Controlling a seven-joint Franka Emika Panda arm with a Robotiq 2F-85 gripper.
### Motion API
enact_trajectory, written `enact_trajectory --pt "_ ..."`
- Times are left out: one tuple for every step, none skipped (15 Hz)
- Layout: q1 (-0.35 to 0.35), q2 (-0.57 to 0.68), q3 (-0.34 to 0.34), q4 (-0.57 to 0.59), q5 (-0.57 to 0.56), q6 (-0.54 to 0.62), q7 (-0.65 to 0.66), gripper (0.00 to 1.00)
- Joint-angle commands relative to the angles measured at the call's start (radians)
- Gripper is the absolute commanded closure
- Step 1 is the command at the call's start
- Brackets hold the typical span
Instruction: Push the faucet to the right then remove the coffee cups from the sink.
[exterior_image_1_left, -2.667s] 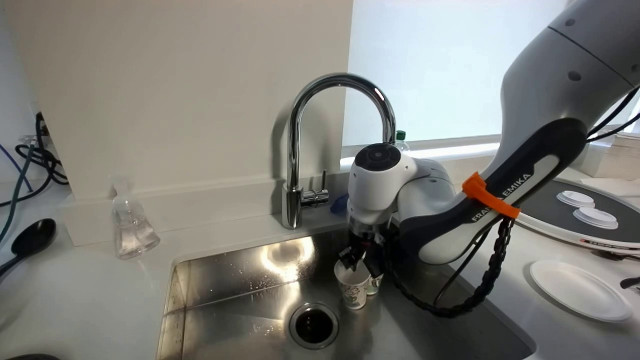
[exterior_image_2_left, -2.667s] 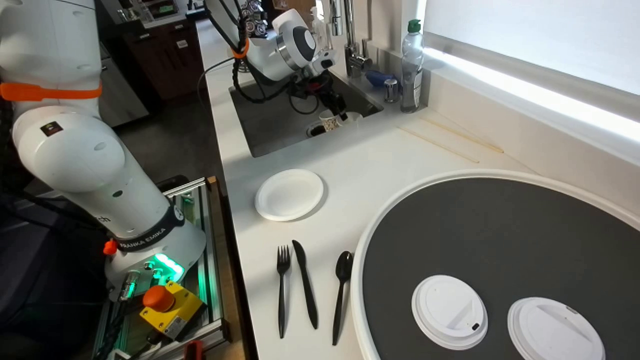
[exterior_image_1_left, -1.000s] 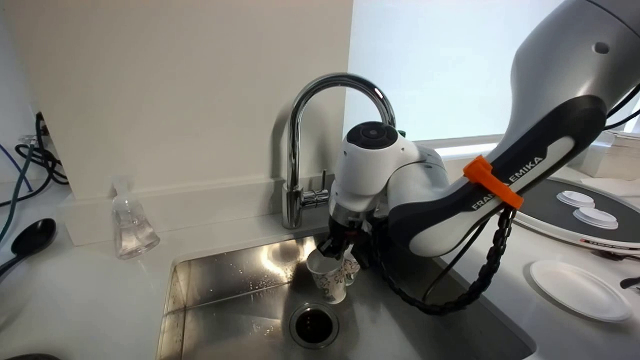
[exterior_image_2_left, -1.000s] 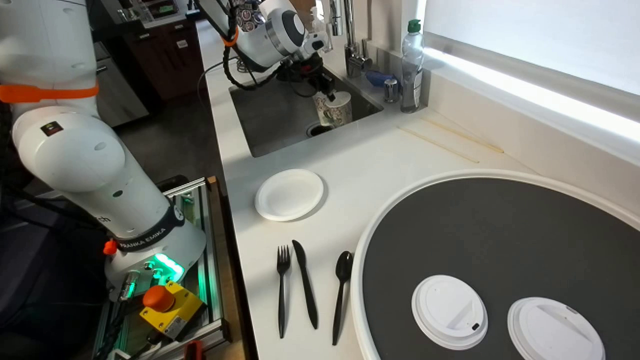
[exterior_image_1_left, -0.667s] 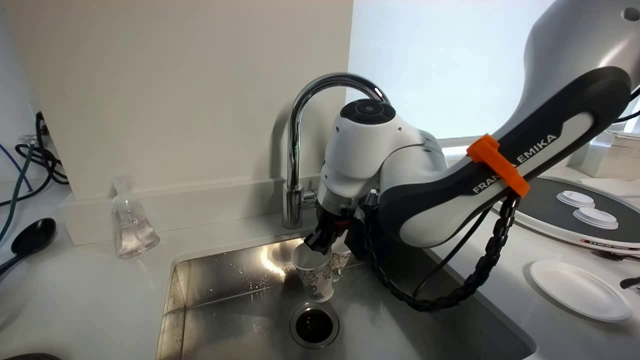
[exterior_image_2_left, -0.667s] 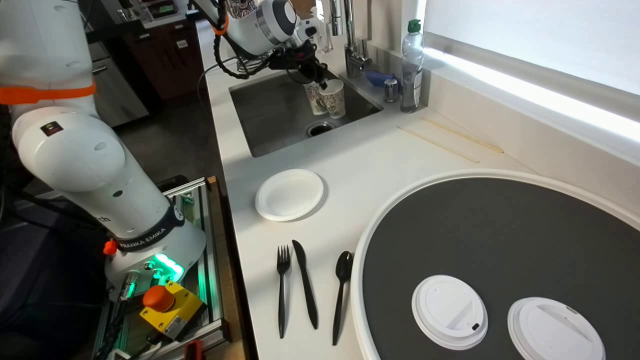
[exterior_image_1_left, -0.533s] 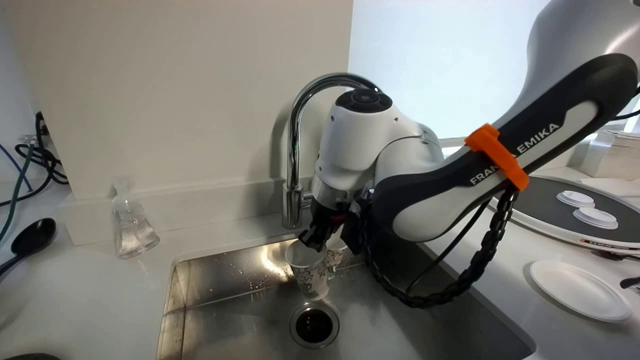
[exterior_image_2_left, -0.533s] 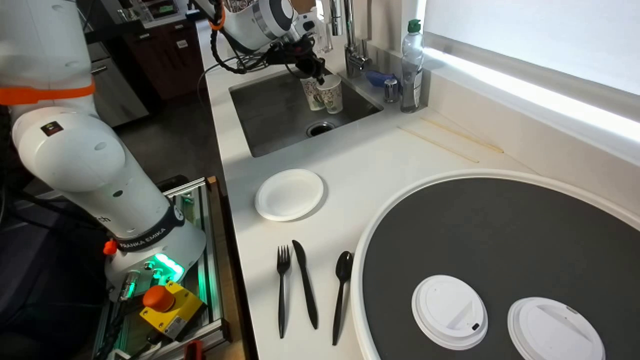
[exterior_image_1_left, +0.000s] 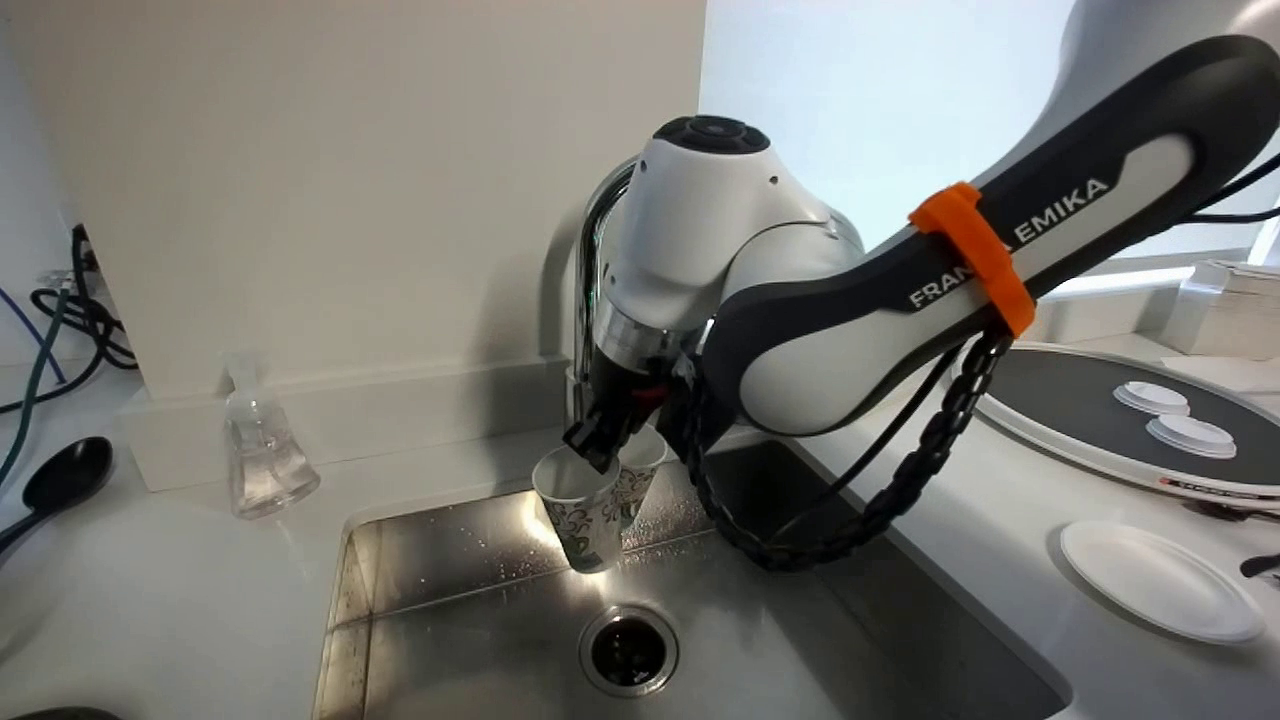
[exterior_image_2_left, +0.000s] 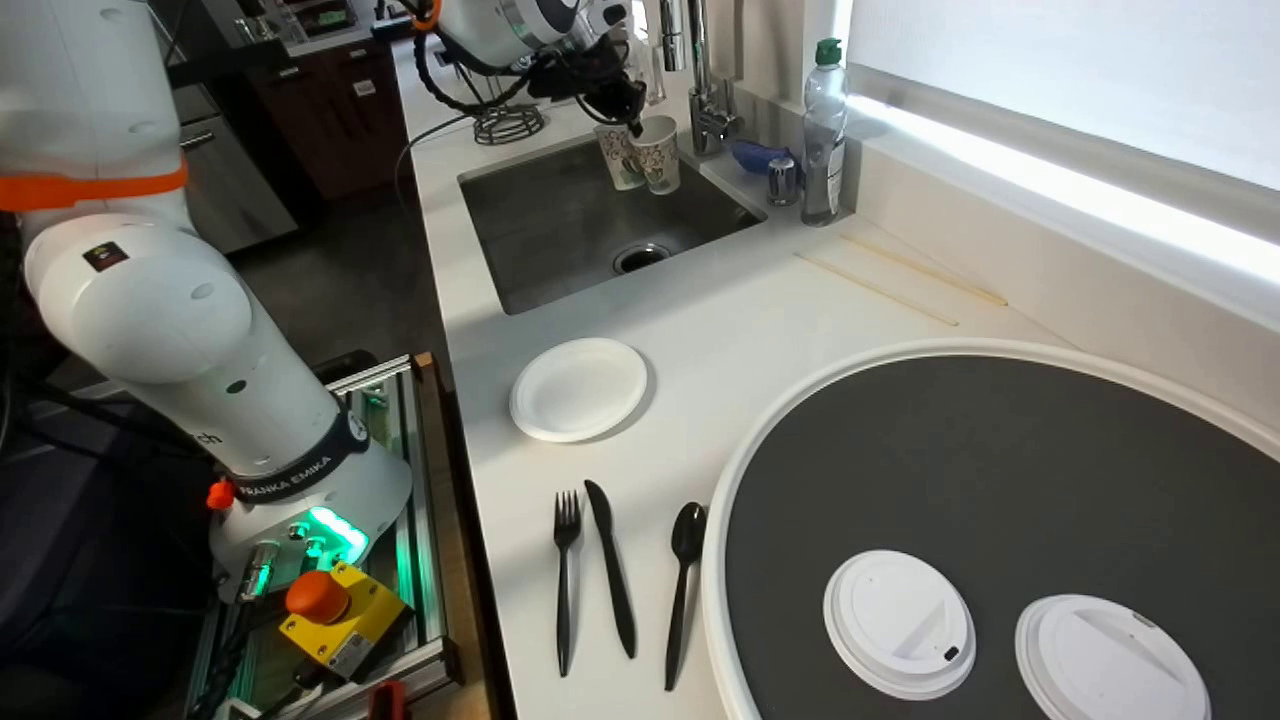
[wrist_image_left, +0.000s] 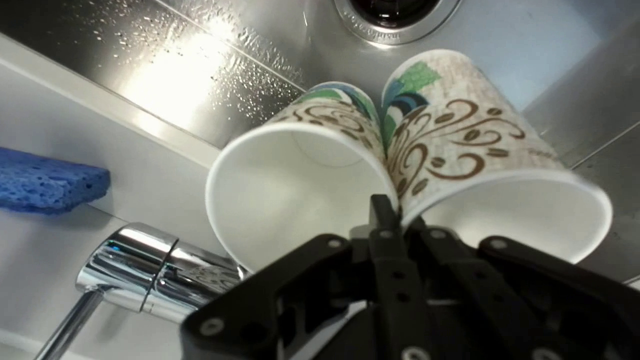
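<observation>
black jaws pinch two tapered, scroll-printed paper cups (wrist_image_left: 475, 145) over the steel sink (exterior_image_2_left: 555, 225).

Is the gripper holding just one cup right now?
No, in the wrist view the gripper pinches the adjoining walls of both coffee cups together.

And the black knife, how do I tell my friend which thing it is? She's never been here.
In an exterior view, find the big, white-rimmed grey disc. Beside its edge lie a black spoon, knife and fork, side by side. The knife is the middle one, with a plain narrow blade and no prongs or round bowl.
</observation>
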Motion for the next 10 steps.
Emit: enact_trajectory --pt "-0.002 0.023 0.02 0.055 0.075 -0.042 -0.089 0.99" --pt "-0.004 0.029 0.024 0.066 0.09 -0.044 -0.109 0.99" --pt "-0.004 0.032 0.028 0.075 0.103 -0.046 -0.128 0.99" --pt "-0.005 0.038 0.032 0.089 0.117 -0.048 -0.146 0.99" --pt "-0.006 0.044 0.036 0.101 0.13 -0.049 -0.166 0.99" --pt "-0.005 0.05 0.038 0.116 0.14 -0.052 -0.179 0.99" --pt "-0.003 0.055 0.038 0.13 0.147 -0.058 -0.188 0.99" --pt "-0.003 0.061 0.041 0.144 0.157 -0.064 -0.199 0.99" --pt "-0.001 0.067 0.043 0.159 0.163 -0.074 -0.206 0.99" --pt "0.001 0.074 0.044 0.175 0.167 -0.083 -0.209 0.99"
